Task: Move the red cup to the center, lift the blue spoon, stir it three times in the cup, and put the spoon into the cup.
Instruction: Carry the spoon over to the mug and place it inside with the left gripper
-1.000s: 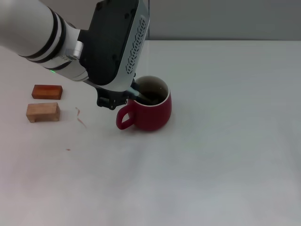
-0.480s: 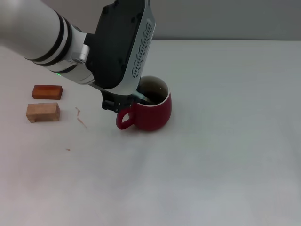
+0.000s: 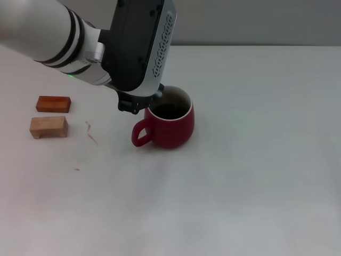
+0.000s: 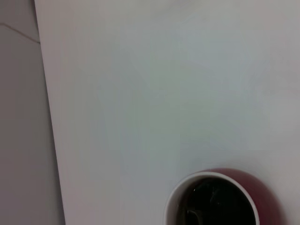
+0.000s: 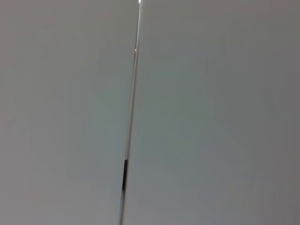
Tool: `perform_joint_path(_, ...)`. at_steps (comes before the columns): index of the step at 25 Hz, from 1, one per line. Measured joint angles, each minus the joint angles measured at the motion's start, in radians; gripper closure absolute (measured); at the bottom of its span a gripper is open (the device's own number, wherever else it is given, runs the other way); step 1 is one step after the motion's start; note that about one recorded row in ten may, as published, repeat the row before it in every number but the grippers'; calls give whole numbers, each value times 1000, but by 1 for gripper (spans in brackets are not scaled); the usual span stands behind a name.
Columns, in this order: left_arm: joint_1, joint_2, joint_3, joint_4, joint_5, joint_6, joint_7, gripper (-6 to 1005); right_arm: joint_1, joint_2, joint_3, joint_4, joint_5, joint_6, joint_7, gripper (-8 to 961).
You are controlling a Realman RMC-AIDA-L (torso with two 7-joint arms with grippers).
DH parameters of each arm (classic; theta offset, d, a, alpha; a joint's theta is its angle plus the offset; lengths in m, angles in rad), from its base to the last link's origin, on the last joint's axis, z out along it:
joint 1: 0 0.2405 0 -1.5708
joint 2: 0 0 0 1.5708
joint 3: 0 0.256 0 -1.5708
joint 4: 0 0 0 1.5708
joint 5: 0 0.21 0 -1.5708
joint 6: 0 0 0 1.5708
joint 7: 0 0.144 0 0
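The red cup (image 3: 169,127) stands upright near the middle of the white table (image 3: 256,160), its loop handle turned toward the front left. In the left wrist view the red cup (image 4: 262,192) shows from above, with a pale rim and a dark inside that holds only faint glints. The blue spoon is hidden; I cannot tell whether it lies inside the cup. My left gripper (image 3: 140,103) hangs just above the cup's rear-left rim, under the bulky black wrist. The right gripper is out of view.
Two small wooden blocks lie at the left: a reddish block (image 3: 53,103) and a paler block (image 3: 48,127) in front of it. A thin brownish thread (image 3: 91,133) lies between the blocks and the cup. The table's far edge (image 4: 47,117) shows in the left wrist view.
My left arm has shifted a little above the cup. The grey sliver that reached from the gripper into the cup no longer shows. The cup has stayed in place.
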Motion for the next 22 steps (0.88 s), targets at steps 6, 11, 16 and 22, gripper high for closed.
perform_joint_path(6,13,5,-8,12,25,14,-9,834,-1,0,0,0,0,0,0,253)
perform_joint_path(11,20,6,-28,39,27,62,-12,834,0,-1,0,0,0,-1,0,253)
perform_joint_path(16,27,8,-27,66,27,104,-22,834,1,-2,0,0,0,-1,0,252)
perform_joint_path(22,27,4,-10,75,16,137,-32,834,1,-2,0,0,0,0,0,252)
